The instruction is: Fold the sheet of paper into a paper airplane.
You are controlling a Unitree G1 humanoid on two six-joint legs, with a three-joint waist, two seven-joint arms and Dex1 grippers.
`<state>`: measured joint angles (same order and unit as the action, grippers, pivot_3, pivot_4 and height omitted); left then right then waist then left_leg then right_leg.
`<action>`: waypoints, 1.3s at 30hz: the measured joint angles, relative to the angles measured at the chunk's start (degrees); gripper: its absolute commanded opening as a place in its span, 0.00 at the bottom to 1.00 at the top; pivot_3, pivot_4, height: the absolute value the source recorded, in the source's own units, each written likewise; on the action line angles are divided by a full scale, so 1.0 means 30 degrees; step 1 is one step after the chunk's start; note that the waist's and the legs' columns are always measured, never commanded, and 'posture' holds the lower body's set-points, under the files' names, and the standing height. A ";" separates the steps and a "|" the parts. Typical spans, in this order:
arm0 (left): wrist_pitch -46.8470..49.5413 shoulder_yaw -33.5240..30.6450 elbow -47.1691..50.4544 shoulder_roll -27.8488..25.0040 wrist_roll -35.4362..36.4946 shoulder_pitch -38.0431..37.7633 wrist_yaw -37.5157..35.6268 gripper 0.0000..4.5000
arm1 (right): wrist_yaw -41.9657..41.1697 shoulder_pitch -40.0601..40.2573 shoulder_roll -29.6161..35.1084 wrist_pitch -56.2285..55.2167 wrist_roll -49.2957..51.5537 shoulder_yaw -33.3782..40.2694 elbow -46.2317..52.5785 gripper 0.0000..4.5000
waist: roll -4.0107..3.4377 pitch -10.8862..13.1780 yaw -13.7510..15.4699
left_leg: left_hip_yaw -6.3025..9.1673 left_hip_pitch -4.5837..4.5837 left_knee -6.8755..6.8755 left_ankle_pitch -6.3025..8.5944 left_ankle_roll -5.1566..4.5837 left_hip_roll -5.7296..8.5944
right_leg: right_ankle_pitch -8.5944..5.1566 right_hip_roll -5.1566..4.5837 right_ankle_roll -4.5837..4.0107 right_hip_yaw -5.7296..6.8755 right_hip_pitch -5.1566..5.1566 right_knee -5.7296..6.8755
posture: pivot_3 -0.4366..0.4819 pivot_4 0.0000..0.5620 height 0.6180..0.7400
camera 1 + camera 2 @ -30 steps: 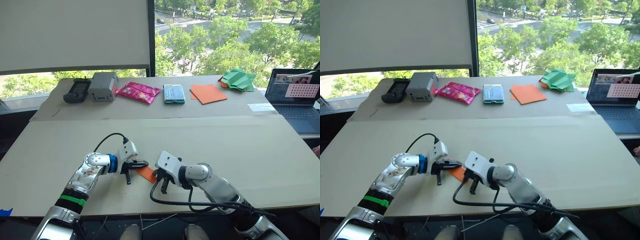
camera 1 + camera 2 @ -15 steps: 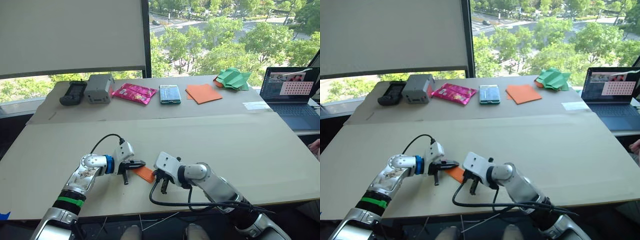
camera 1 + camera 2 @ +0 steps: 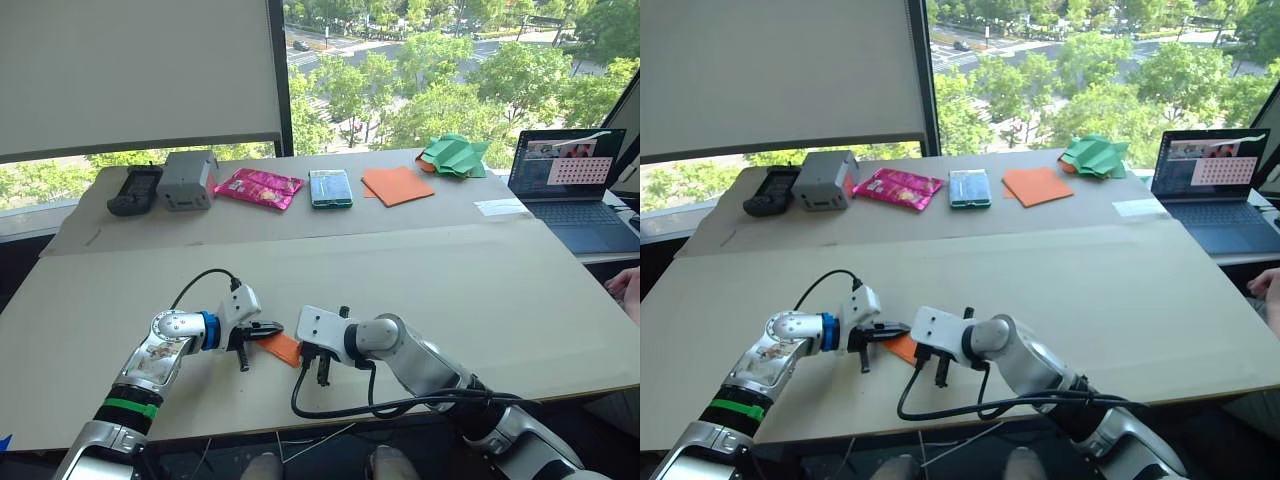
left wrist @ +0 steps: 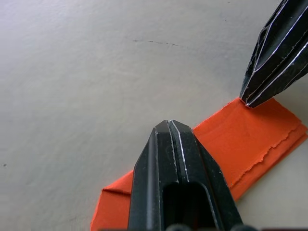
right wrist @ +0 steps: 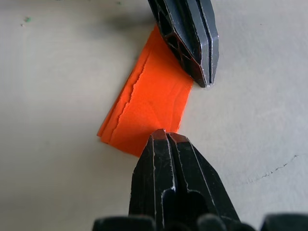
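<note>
Orange paper airplane unmoved, both end effectors unchanged.

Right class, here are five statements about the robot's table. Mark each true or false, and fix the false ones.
1. The folded orange paper lies on the table between the two grippers. True.
2. The left gripper is wide open. False: its fingers are shut.
3. The green paper heap lies beside the folded paper. False: it is at the far edge.
4. An open laptop stands on the robot's right. True.
5. The right gripper is shut. True.
</note>
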<state>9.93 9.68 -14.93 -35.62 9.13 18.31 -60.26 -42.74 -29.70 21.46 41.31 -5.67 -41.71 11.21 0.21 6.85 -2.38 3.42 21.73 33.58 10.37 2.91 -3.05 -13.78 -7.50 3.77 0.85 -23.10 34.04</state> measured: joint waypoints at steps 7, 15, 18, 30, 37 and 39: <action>0.0002 -0.0509 -0.0018 -0.0755 -0.0106 -0.0339 0.0469 0.00 | -0.0346 -0.0088 -0.0060 0.0000 -0.0128 -0.0081 -0.0029 0.00 | -0.0007 -0.0016 0.0014 | -0.0012 -0.0080 -0.0043 0.0059 0.0092 0.0000 | 0.0000 -0.0001 0.0000 -0.0014 0.0007 -0.0001 | 0.48 0.27 0.72; 0.0019 -0.0698 0.0016 -0.0823 -0.0105 -0.0518 0.0713 0.00 | -0.0350 -0.0117 -0.0257 -0.0001 -0.0156 -0.0103 -0.0208 0.00 | 0.0002 -0.0021 0.0014 | -0.0019 -0.0167 -0.0104 0.0068 0.0107 -0.0003 | -0.0002 -0.0001 -0.0003 -0.0019 0.0006 -0.0003 | 0.48 0.27 0.72; 0.0201 -0.0940 0.0147 -0.0822 -0.0012 -0.0551 0.0784 0.00 | -0.0316 -0.0132 -0.0376 -0.0006 -0.0206 -0.0088 -0.0223 0.00 | 0.0006 -0.0019 -0.0003 | -0.0018 -0.0173 -0.0107 0.0075 0.0117 -0.0008 | -0.0002 -0.0001 -0.0003 -0.0014 -0.0007 -0.0003 | 0.48 0.27 0.72; 0.3982 -0.3752 0.3812 -0.1912 0.2278 -0.2726 0.0991 0.00 | 0.0424 0.1848 0.0526 -0.3161 0.0263 0.3259 0.1699 0.00 | 0.0264 0.0302 0.0219 | -0.0040 0.0139 -0.0187 0.0077 0.0123 0.0001 | 0.0029 0.0001 -0.0005 -0.0035 -0.0314 -0.0015 | 0.48 0.27 0.72; 0.6321 -0.6362 0.7804 -0.3289 0.5002 -0.6019 0.0209 0.00 | 0.0555 0.3134 0.0984 -0.3033 0.2027 0.6712 0.5562 0.00 | 0.0384 0.0321 0.0564 | -0.0058 0.0091 -0.0288 0.0076 0.0118 -0.0037 | 0.0352 0.0016 -0.0171 0.0015 -0.0340 -0.0032 | 0.48 0.27 0.72; 0.6845 -0.7195 0.8620 -0.3475 0.5717 -0.6878 0.0129 0.00 | 0.0557 0.3906 0.1438 -0.2907 0.2329 0.7138 0.6067 0.13 | 0.0361 0.0336 0.0646 | -0.0064 0.0104 -0.0281 0.0080 0.0125 -0.0033 | 0.0347 0.0013 -0.0175 0.0012 -0.0327 -0.0092 | 0.48 0.27 0.72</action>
<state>30.46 -11.91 10.93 -46.04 26.28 -2.32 -59.87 -41.07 -17.98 25.78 32.59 1.32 -20.29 29.41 1.29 7.85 -0.44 3.23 22.04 32.74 10.61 3.29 -3.15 -12.74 -7.46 3.24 0.89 -24.08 33.77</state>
